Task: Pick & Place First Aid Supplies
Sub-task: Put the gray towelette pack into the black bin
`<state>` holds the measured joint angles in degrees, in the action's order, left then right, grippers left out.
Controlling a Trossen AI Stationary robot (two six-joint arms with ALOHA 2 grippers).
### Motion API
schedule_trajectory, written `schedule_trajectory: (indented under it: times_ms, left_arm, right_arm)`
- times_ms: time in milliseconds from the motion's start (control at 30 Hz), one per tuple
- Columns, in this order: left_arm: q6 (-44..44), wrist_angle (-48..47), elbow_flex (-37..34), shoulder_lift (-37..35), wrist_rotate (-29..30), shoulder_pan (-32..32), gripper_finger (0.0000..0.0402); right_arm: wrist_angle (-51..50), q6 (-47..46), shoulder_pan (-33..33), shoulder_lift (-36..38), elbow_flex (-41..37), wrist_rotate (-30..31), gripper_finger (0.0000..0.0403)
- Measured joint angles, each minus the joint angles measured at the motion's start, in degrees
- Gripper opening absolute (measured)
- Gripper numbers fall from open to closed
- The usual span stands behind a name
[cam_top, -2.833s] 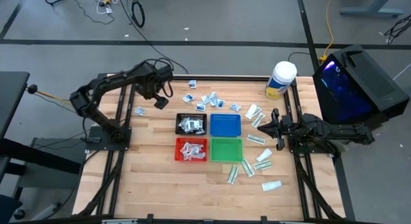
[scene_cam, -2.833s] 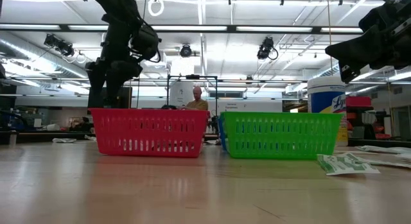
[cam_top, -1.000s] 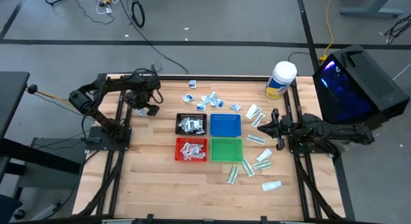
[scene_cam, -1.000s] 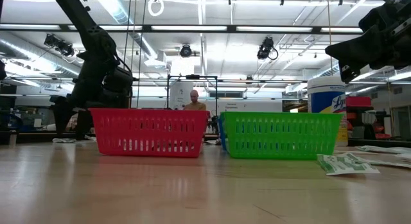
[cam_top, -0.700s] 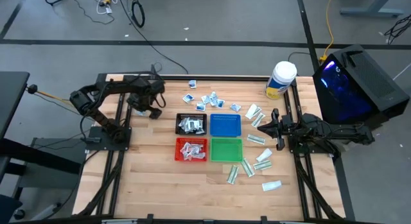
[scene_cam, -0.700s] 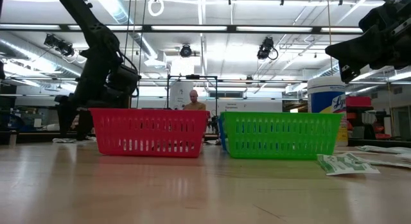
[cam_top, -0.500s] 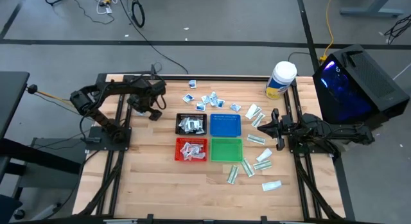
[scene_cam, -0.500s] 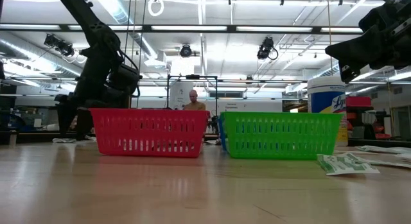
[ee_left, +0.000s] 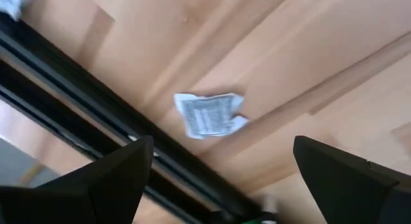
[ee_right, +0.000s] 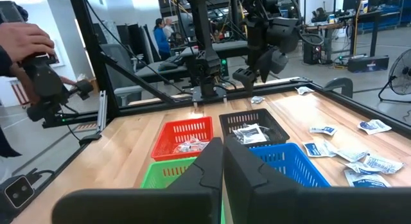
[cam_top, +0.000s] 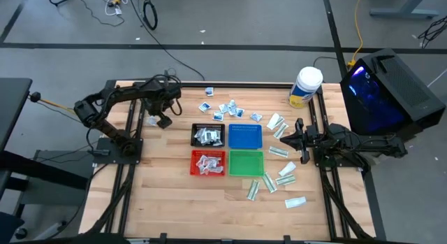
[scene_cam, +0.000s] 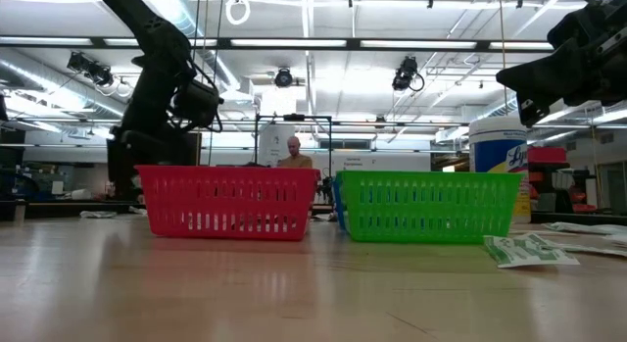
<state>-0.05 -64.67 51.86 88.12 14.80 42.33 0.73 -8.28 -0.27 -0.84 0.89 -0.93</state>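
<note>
**Left arm drawn back toward the table's left edge**

The left gripper (cam_top: 161,118) has been swung away from the scattered packets and lowered over a packet (ee_left: 209,113) near the left rail, jaws spread wide.

Four trays (cam_top: 228,149) sit in a block mid-tabletop (cam_top: 167,195); packets (cam_top: 229,108) lie toward the far edge, others (cam_top: 279,170) toward the right edge.

A wooden table (cam_top: 167,188) carries 4 mesh trays set in a square at its middle: black (cam_top: 208,135) and blue (cam_top: 245,135) far, red (cam_top: 208,163) and green (cam_top: 246,162) near. Squarish white packets (cam_top: 227,108) are scattered beyond the trays, and 2 packets lie apart at the far left. Longer white-and-green packets (cam_top: 283,167) are spread to the right. A white jar (cam_top: 305,87) stands at the far right.
</note>
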Motion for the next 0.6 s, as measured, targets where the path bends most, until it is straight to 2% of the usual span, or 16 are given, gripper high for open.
schedule_trajectory:
  times_ms: [233, 433, 600]
  left_arm:
    - [17.15, -0.1, -0.02, 0.0, 4.9, -2.25, 0.0383]
    - [30.88, -0.15, -0.02, 0.0, 1.27, -4.57, 0.0383]
    - [40.79, -0.69, -0.02, 0.0, 0.92, -6.34, 0.0383]
  right_arm:
    - [0.0, 0.0, -0.02, 0.0, 0.0, 0.0, 0.0018]
    - [0.0, -0.01, 0.0, 0.02, -0.01, 0.0, 0.0018]
    - [0.0, -0.01, -0.02, 0.01, 0.01, 0.01, 0.0018]
